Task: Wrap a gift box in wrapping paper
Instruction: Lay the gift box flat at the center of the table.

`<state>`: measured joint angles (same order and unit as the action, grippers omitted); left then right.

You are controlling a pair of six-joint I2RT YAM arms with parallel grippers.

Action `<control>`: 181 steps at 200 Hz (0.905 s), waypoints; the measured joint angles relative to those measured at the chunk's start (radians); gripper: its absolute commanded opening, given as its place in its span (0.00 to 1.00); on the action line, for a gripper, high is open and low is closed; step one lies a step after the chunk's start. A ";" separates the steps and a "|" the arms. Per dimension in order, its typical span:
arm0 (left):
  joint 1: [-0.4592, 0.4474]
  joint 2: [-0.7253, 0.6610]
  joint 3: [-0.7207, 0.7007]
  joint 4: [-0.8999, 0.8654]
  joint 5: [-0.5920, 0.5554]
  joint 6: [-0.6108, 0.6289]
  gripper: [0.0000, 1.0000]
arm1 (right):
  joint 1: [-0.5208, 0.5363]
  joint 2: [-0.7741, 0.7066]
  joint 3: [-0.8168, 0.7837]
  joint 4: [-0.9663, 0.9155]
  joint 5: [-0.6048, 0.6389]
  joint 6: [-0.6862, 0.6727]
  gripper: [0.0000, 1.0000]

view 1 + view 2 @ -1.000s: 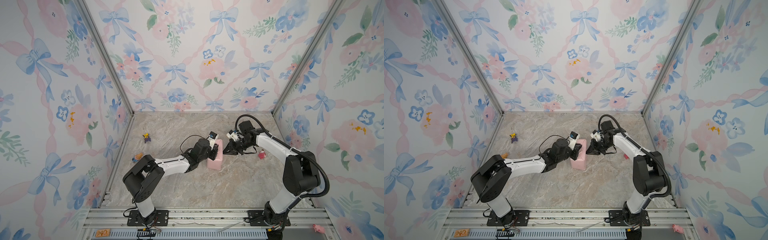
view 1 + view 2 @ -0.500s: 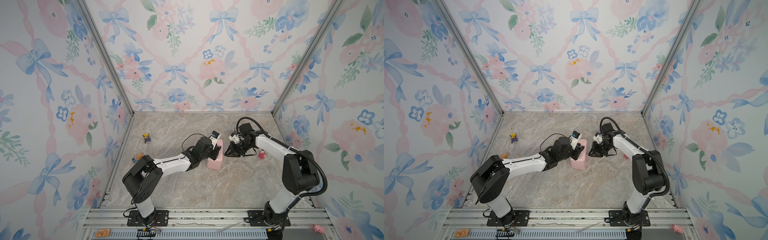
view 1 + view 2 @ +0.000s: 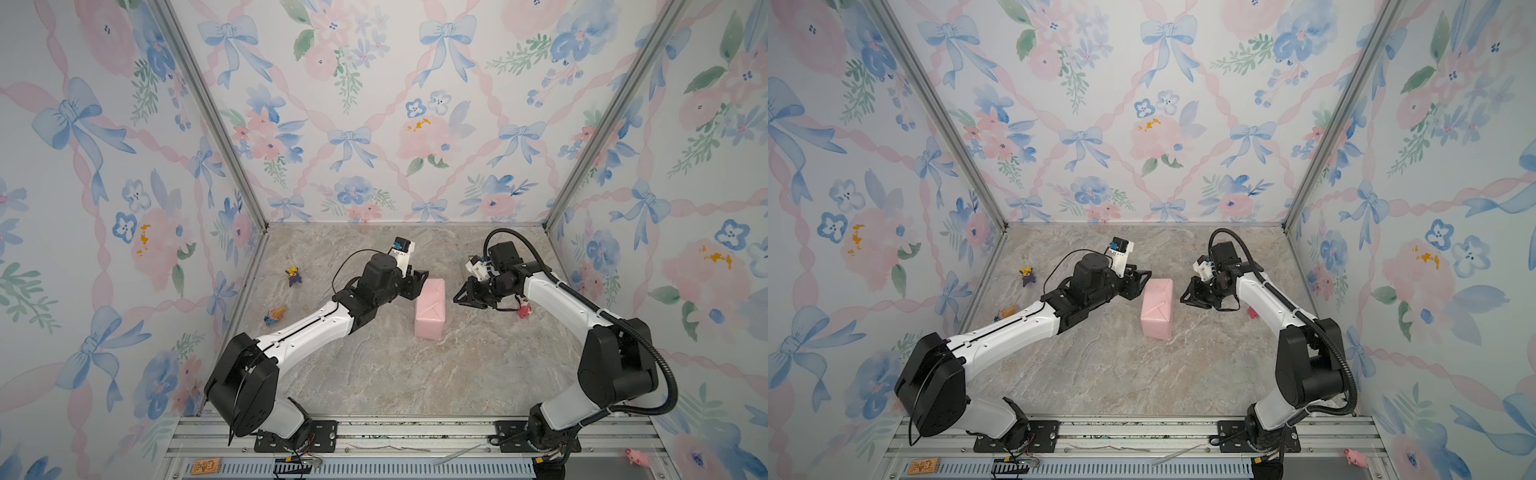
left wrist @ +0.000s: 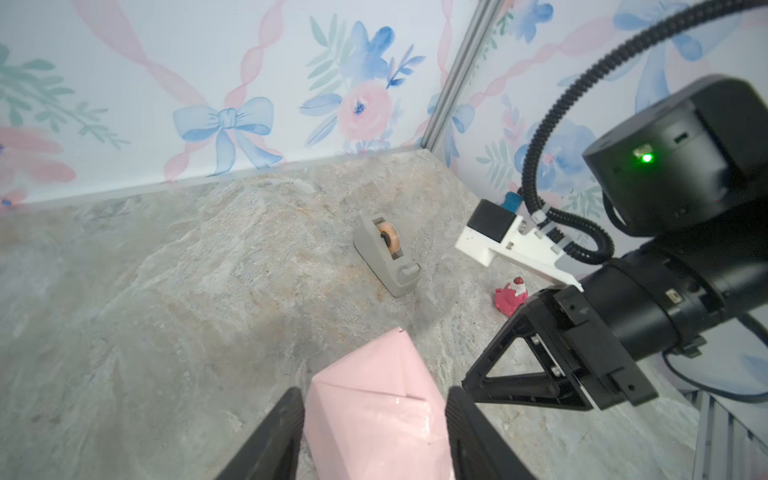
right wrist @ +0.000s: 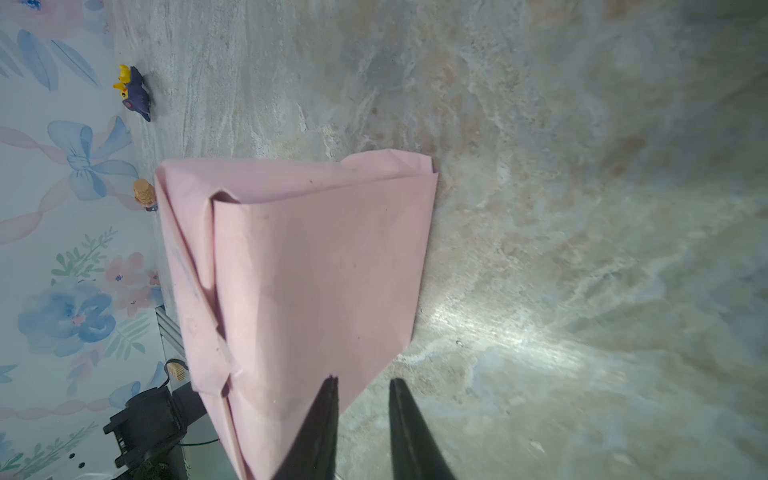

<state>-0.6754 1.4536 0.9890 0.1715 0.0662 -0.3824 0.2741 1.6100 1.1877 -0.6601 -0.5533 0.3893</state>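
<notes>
Left gripper wide, astride pale pink creased wrapping paper, mid-frame; right gripper narrow, empty. Unheld folds may spring open.

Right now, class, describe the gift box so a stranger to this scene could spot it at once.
On the marble tabletop, look between the left gripper and the right gripper. There lies the gift box, covered in pale pink wrapping paper with triangular folds at its end. It is the only big pink block; the purple toy figure and red toy figure nearby are tiny.
</notes>
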 measured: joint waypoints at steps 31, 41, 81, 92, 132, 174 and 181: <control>0.035 0.003 -0.126 0.024 0.103 -0.101 0.56 | 0.060 0.075 -0.001 0.072 -0.007 0.035 0.24; 0.035 0.013 -0.147 0.033 0.142 -0.126 0.56 | 0.076 0.095 -0.001 0.092 -0.007 0.049 0.24; 0.042 0.043 -0.163 0.102 0.238 -0.198 0.51 | 0.135 0.129 -0.001 0.174 -0.006 0.105 0.24; 0.050 0.040 -0.163 0.119 0.238 -0.200 0.51 | 0.153 0.141 -0.001 0.201 -0.008 0.127 0.24; 0.062 -0.031 -0.179 0.107 0.198 -0.198 0.50 | 0.210 0.211 -0.001 0.339 -0.027 0.228 0.24; 0.042 -0.030 -0.179 0.088 0.193 -0.175 0.50 | 0.196 0.220 -0.026 0.381 -0.020 0.235 0.30; 0.037 -0.019 -0.179 0.089 0.193 -0.171 0.50 | 0.184 0.216 -0.043 0.373 -0.008 0.226 0.31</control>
<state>-0.6384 1.4345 0.8101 0.2604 0.2596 -0.5533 0.4580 1.8259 1.1450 -0.2871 -0.5617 0.6151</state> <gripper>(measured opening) 0.500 0.288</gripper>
